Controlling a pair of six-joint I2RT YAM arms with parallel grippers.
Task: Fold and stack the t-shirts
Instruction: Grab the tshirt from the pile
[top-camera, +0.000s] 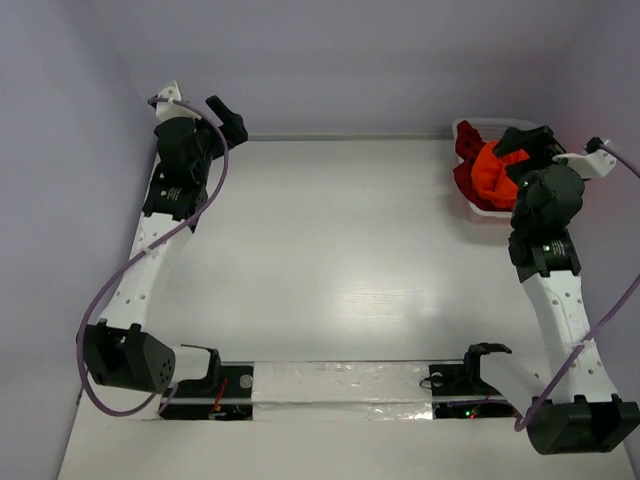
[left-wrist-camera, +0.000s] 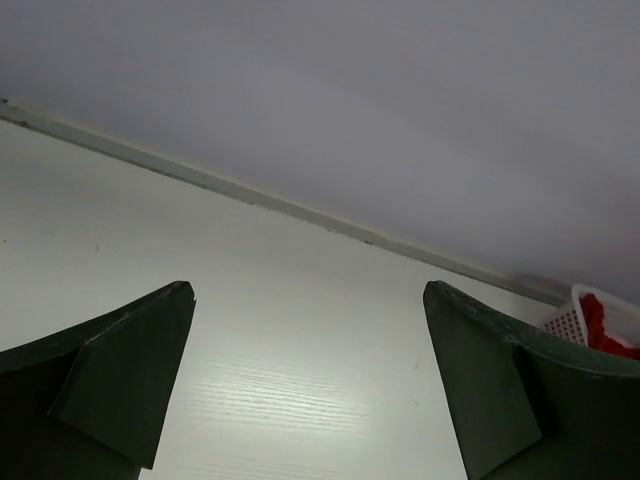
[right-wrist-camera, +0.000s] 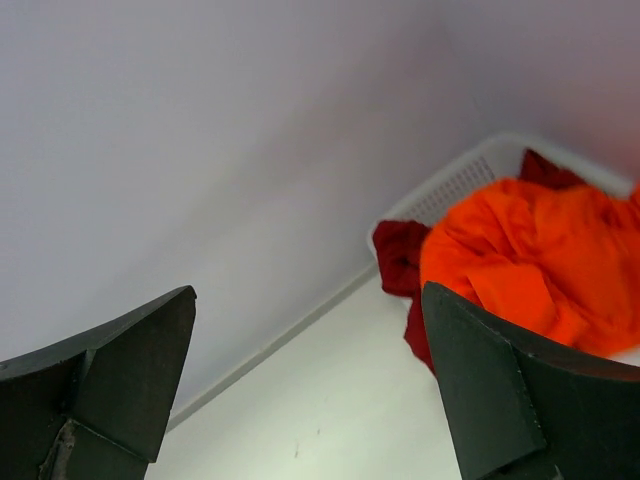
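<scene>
A bright orange t-shirt (top-camera: 490, 170) lies crumpled on top of dark red t-shirts (top-camera: 467, 148) inside a white latticed basket (top-camera: 482, 126) at the table's far right. My right gripper (top-camera: 522, 150) hovers at the basket, open, with nothing between its fingers. The right wrist view has the orange shirt (right-wrist-camera: 530, 250) and a dark red shirt (right-wrist-camera: 400, 255) just beyond the right finger, and my gripper (right-wrist-camera: 308, 291) stands wide. At the far left corner my left gripper (top-camera: 228, 118) is open and empty, its jaws (left-wrist-camera: 308, 287) wide over bare table.
The white table (top-camera: 340, 260) ends at a back wall just behind both grippers. In the left wrist view the basket (left-wrist-camera: 565, 320) shows far to the right. Both arm bases and a taped strip (top-camera: 340, 385) sit along the near edge.
</scene>
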